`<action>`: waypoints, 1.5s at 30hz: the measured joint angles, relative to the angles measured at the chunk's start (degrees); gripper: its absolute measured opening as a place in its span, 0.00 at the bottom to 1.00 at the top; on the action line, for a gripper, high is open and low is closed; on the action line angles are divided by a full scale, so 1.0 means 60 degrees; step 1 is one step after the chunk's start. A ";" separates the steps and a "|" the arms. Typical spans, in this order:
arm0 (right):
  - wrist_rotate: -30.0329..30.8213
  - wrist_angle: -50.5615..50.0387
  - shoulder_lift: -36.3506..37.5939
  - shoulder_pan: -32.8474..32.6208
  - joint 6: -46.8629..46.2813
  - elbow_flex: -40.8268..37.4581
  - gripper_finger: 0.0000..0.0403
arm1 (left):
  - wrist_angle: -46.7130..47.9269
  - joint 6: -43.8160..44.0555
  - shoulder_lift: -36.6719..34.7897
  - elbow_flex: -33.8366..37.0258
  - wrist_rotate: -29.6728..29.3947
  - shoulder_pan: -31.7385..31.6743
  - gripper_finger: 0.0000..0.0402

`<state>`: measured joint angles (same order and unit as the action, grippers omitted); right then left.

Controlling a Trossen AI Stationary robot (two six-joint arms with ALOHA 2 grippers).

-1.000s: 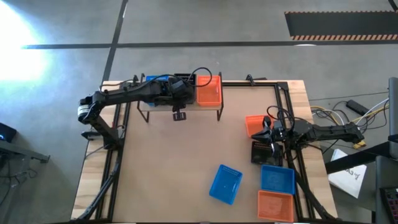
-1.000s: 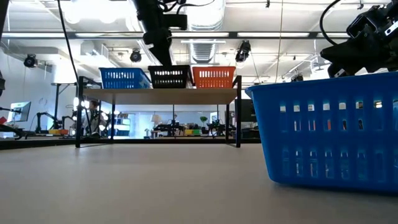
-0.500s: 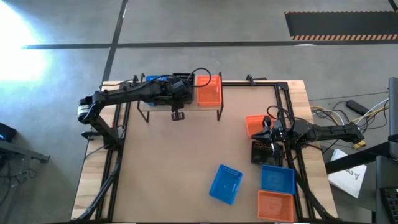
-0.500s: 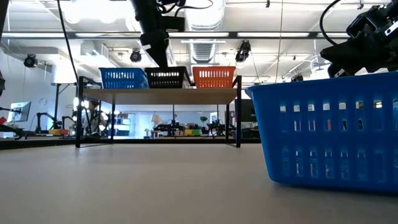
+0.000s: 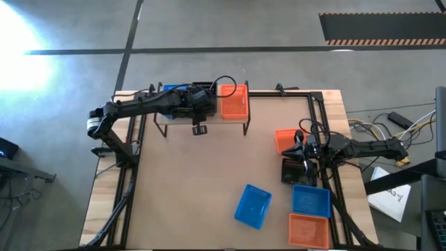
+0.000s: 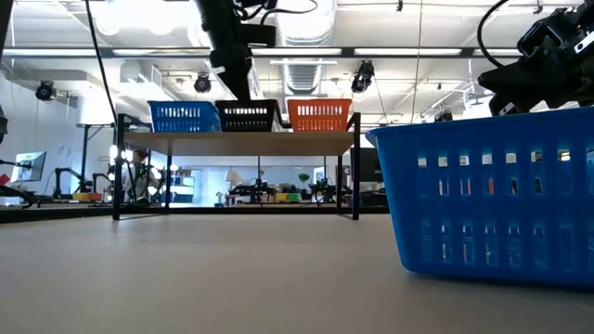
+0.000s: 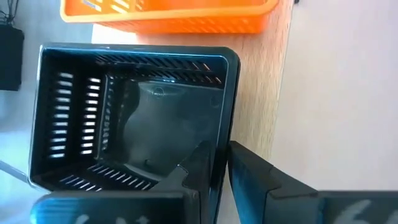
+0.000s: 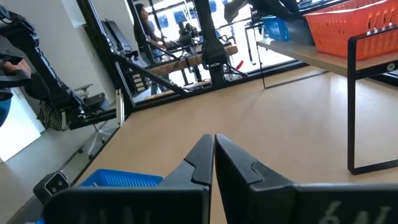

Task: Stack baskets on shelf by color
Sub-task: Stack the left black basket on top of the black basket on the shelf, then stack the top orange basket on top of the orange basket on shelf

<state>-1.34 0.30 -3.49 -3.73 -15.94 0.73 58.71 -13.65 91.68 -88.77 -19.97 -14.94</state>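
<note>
Fig.: Shelf (image 6: 237,139) carries blue, black (image 7: 134,118) & orange baskets side by side, one per colour. Left tool (image 7: 217,163) nips black basket's near wall w/ fingers almost together, prob. to seat it. Right tool (image 8: 213,163), closed & empty, waits by loose baskets at worktop's right.

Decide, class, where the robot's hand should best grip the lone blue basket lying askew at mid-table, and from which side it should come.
Probably by the rim of one long wall, coming straight down from above. The blue basket sits mouth-up and apart from the other baskets, so a finger can drop inside and one outside that thin wall. It lies tilted to the table's edges, so the hand should likely turn to match.
</note>
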 joint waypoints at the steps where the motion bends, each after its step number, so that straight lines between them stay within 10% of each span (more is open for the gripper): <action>1: 0.0000 0.0000 0.0000 0.0000 0.0000 0.0000 0.02 | 0.0006 0.0024 0.0000 0.0000 0.0022 0.0000 0.10; 24: -0.0015 0.0002 -0.0079 -0.0001 -0.0175 -0.0004 0.02 | -0.0544 0.0698 -0.1565 -0.0186 0.0223 0.0753 0.43; 33: 0.1690 -0.0385 -0.1274 -0.0021 -0.0487 0.0438 0.02 | -0.3669 0.0980 -0.1574 0.1391 -0.0400 0.3138 0.43; 45: 0.3619 -0.5035 -0.5354 0.0000 -0.2631 0.3938 0.18 | -0.8663 0.2000 -0.0529 0.4466 -0.3442 0.5343 0.43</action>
<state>20.37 -29.92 -35.61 -3.73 -31.73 24.36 6.73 -1.65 88.51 -61.98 -40.62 17.12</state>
